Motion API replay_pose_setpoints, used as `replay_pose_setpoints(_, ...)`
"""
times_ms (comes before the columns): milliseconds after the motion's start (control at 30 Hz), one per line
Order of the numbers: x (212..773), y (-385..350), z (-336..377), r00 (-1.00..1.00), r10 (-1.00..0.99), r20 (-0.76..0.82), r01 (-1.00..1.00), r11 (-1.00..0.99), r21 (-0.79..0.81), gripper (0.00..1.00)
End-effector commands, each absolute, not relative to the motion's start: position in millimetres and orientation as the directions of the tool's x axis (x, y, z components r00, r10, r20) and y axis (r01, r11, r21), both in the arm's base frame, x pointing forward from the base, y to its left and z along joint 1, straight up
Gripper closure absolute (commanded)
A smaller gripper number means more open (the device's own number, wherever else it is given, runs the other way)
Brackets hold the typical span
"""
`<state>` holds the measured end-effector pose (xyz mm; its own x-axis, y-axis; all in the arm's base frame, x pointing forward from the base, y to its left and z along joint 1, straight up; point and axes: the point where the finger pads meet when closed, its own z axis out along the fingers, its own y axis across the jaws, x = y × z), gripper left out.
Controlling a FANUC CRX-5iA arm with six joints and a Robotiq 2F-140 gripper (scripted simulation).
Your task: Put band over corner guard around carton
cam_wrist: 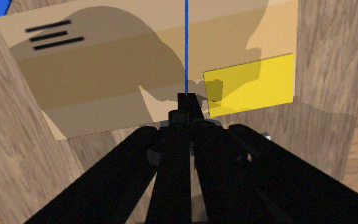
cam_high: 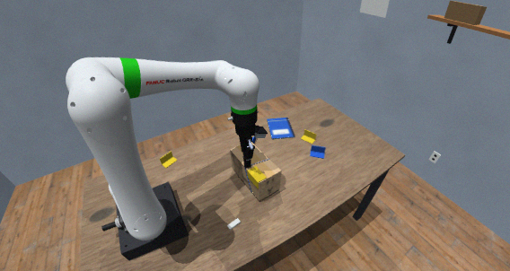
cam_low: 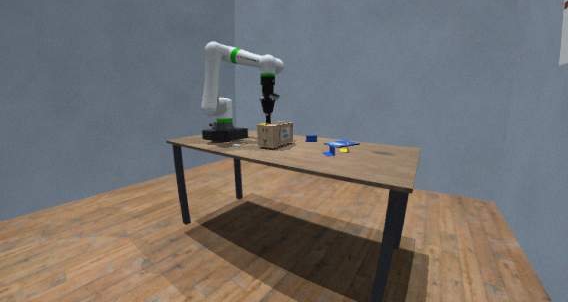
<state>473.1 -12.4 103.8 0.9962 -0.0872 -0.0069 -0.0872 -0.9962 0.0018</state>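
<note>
A brown carton [cam_high: 270, 183] [cam_low: 274, 134] [cam_wrist: 106, 75] stands on the table [cam_high: 341, 172] near the robot's base. A yellow corner guard [cam_high: 257, 176] [cam_wrist: 251, 85] sits on its near top corner. A thin blue band [cam_wrist: 185, 45] runs straight across the carton's top, to the left of the guard and clear of it, and ends at my fingertips. My gripper [cam_high: 247, 164] [cam_low: 267, 119] [cam_wrist: 186, 106] points straight down at the carton's top edge, just beside the guard, with its fingers shut on the band.
Spare guards lie on the table: one yellow guard [cam_high: 168, 159] at the left, another yellow guard [cam_high: 308, 136] and a blue guard [cam_high: 318, 152] at the right. A blue booklet [cam_high: 280, 127] lies behind the carton. A small white piece [cam_high: 233, 223] lies near the front edge.
</note>
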Motion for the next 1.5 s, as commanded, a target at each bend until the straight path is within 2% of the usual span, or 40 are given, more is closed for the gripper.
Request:
replay_pose_setpoints(0, 474, -13, 105, 0.996, -0.087, -0.005, -0.087, -0.996, 0.002, 0.9)
replay_pose_setpoints(1467, 474, -13, 121, 0.996, -0.087, -0.005, -0.087, -0.996, 0.002, 0.9)
